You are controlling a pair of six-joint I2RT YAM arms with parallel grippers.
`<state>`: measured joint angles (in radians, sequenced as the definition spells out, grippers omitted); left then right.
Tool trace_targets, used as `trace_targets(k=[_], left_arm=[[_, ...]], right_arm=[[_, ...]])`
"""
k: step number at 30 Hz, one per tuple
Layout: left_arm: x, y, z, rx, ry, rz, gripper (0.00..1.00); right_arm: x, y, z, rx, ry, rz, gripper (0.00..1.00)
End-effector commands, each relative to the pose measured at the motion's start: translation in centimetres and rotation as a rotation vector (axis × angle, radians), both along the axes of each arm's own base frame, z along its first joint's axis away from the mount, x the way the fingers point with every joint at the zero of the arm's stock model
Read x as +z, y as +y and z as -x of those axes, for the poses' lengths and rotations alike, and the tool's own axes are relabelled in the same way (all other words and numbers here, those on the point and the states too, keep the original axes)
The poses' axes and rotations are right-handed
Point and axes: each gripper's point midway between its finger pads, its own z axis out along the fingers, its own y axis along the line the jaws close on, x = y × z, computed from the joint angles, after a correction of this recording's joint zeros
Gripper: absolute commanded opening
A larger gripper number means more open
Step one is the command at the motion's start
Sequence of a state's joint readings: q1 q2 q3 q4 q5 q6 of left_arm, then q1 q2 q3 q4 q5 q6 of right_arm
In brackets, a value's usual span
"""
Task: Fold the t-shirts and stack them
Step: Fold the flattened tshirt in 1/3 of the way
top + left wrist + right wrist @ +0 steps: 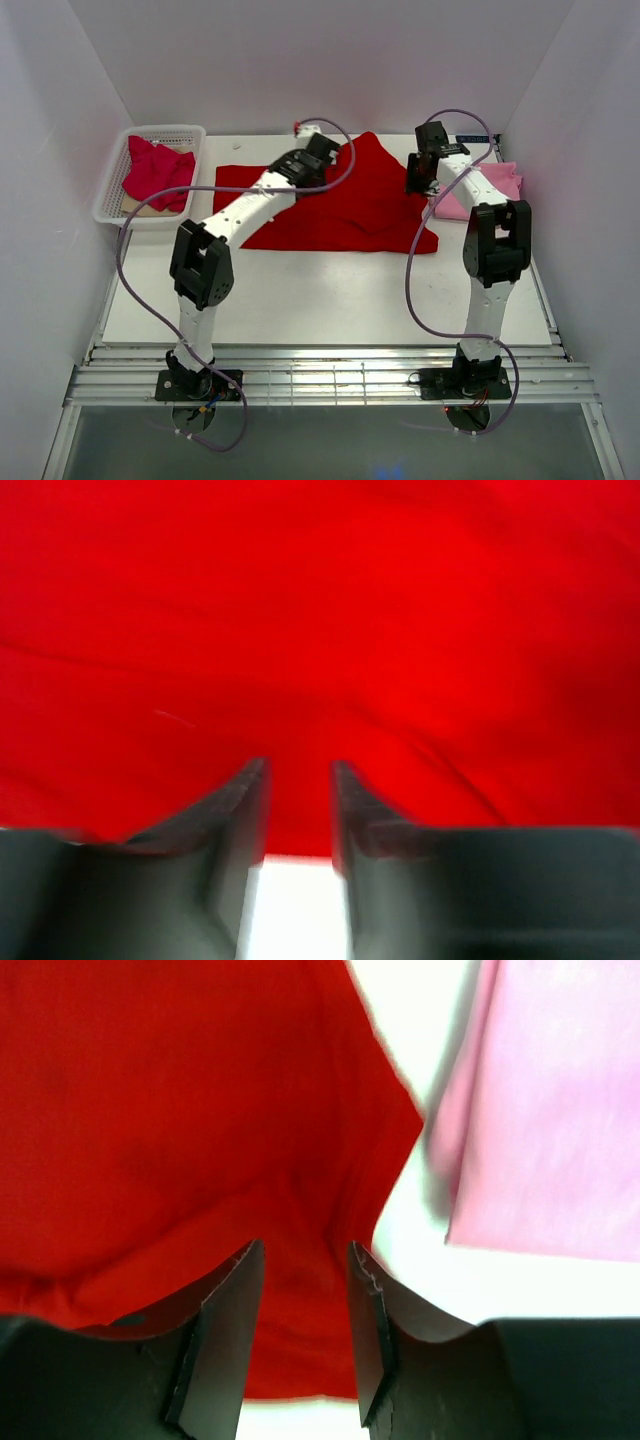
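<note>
The bright red t-shirt (pixel 360 205) lies spread across the middle of the table. My left gripper (pixel 332 155) sits over it; in the left wrist view the jaws (pixel 300 772) stand apart with red cloth (pixel 320 610) between and beyond them. My right gripper (pixel 420 182) is at the shirt's right edge; its jaws (pixel 305 1252) stand apart over red cloth (pixel 150 1110). The light pink t-shirt (pixel 490 185) lies folded at the right and also shows in the right wrist view (pixel 550 1110). The crimson t-shirt (pixel 155 172) lies crumpled in the basket.
A white mesh basket (pixel 112 190) stands at the back left of the table. White walls close in the left, back and right sides. Bare table (pixel 330 290) lies in front of the red shirt.
</note>
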<state>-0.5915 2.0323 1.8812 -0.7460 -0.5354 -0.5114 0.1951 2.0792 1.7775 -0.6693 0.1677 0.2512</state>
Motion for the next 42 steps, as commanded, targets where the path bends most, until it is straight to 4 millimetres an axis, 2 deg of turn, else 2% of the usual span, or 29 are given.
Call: trace_targets(k=[1,2,3,5,8,10,15,27,32,34,38,42], left_arm=[[-2.5,-5.8,4.6,-0.119,0.080,0.063,0.37],[-4.5,-7.0,6.0,-0.146,0.123,0.046,0.29],[-5.4,-7.7,6.7,-0.144,0.148,0.071,0.21],[-7.9,-8.6,8.3,-0.167,0.208,0.086,0.04],[-10.2,-8.6,9.1,-0.169,0.242,0.074,0.01],[-11.1,-8.5,9.2,-0.175,0.251,0.061,0.01],[-13.1,-8.3,9.1,-0.192,0.249,0.038,0.01],[-12.8,-9.1,8.3,-0.168,0.217,0.081,0.00],[-12.6,-9.4,8.1,-0.167,0.211,0.093,0.00],[-13.3,-9.5,8.2,-0.170,0.223,0.085,0.00],[-13.8,-9.4,8.4,-0.167,0.237,0.086,0.00],[-14.3,-9.2,8.6,-0.165,0.245,0.078,0.00]], right_arm=[[2.2,2.7,2.5,0.101,-0.046,-0.072,0.45],[2.4,3.9,3.2,0.137,-0.044,-0.123,0.45],[1.3,4.6,4.5,0.152,-0.001,-0.161,0.45],[1.1,6.4,6.0,0.201,0.035,-0.234,0.45],[0.1,7.9,7.6,0.243,0.058,-0.247,0.45],[-0.3,8.9,8.2,0.269,0.067,-0.254,0.45],[-1.4,10.6,8.4,0.312,0.088,-0.237,0.45],[-3.6,11.3,7.0,0.335,0.136,-0.183,0.45],[-5.1,11.2,7.3,0.341,0.176,-0.166,0.45],[-5.3,11.2,7.5,0.343,0.183,-0.169,0.45],[-5.0,11.3,8.0,0.342,0.184,-0.173,0.45],[-3.7,11.9,8.3,0.354,0.156,-0.180,0.45]])
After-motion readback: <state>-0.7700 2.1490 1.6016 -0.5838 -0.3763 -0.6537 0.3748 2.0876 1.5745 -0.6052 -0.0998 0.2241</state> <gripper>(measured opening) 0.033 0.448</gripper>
